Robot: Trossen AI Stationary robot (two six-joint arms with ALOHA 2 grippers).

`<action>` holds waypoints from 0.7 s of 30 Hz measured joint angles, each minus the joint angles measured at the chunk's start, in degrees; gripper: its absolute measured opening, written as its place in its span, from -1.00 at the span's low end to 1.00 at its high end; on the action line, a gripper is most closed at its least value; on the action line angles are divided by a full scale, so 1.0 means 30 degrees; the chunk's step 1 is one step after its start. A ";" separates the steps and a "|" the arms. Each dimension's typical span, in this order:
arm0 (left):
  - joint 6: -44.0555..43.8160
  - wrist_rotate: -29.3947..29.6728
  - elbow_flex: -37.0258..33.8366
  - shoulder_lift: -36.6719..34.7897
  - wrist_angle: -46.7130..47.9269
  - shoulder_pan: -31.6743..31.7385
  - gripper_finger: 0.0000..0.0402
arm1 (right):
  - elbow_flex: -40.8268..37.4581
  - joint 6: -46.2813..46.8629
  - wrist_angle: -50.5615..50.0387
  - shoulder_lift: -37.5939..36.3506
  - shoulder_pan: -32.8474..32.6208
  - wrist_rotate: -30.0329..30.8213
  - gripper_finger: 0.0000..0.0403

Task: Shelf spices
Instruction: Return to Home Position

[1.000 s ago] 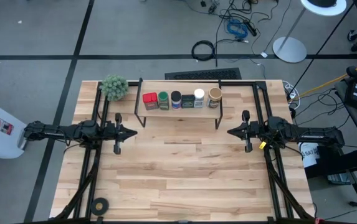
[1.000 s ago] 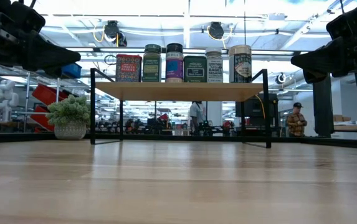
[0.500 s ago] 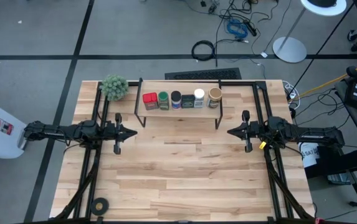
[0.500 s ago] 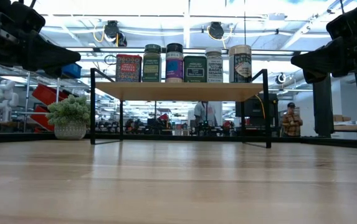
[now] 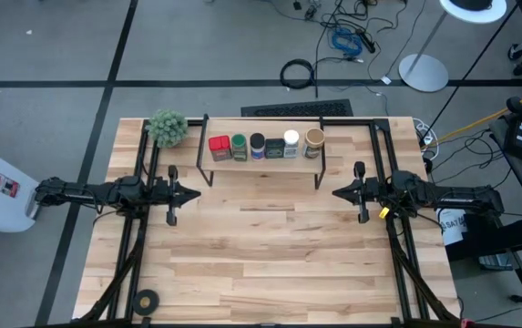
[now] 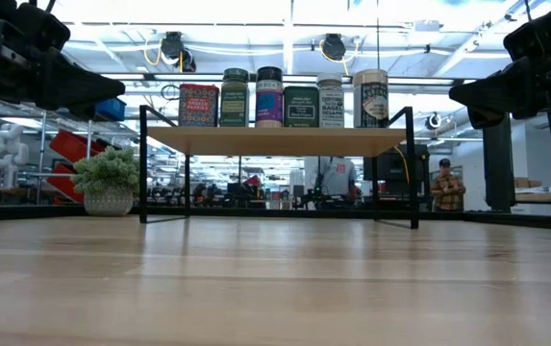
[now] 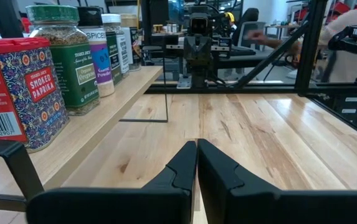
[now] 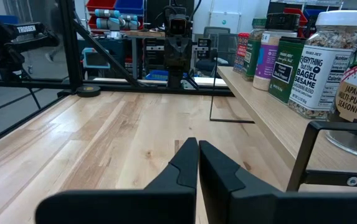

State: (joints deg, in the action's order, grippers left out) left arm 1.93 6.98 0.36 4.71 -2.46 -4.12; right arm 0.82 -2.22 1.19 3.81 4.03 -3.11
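Several spices stand upright in a row on the shelf's (image 5: 261, 160) wooden top board: a red tin (image 5: 219, 146), a green-lidded jar (image 5: 239, 146), a dark-lidded jar (image 5: 257, 144), a dark square tin (image 5: 273, 148), a white-lidded jar (image 5: 291, 142) and a larger tan cylinder (image 5: 313, 140). The shelf stands on thin black legs at the table's far middle. My left gripper (image 5: 197, 192) hovers shut at the table's left, pointing level toward the middle. My right gripper (image 5: 337, 192) hovers shut at the right, facing it. Neither holds anything.
A fuzzy green plant ball (image 5: 167, 127) in a pot sits left of the shelf. A black tape roll (image 5: 146, 300) lies at the near left corner. Black frame bars (image 5: 381, 137) run along both table sides. People move in the room behind the table.
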 joint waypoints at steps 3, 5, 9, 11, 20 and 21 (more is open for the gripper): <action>0.0000 -0.0007 0.0000 0.0000 -0.0005 0.0000 -0.89 | -0.0002 0.0003 0.0000 0.0000 -0.0005 0.0003 -1.00; 0.0000 -0.0011 0.0000 0.0000 -0.0002 0.0000 -0.89 | 0.0000 0.0000 0.0000 0.0000 -0.0007 0.0000 -1.00; 0.0000 -0.0029 0.0000 0.0000 -0.0005 0.0000 -0.89 | 0.0000 0.0001 0.0000 0.0000 -0.0001 0.0001 -1.00; 0.0000 -0.0047 0.0000 0.0000 -0.0005 0.0000 -0.89 | 0.0000 0.0005 0.0000 0.0000 -0.0007 0.0007 -1.00; 0.0000 -0.0138 0.0000 0.0000 -0.0005 0.0000 -0.89 | 0.0000 0.0003 0.0000 0.0000 -0.0007 0.0004 -1.00; 0.0000 -0.0138 0.0000 0.0000 -0.0005 0.0000 -0.89 | 0.0000 0.0001 0.0000 0.0000 -0.0002 0.0007 -1.00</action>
State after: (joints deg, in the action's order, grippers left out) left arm 1.93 6.57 0.36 4.71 -2.48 -4.12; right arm 0.82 -2.21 1.19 3.81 4.02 -3.09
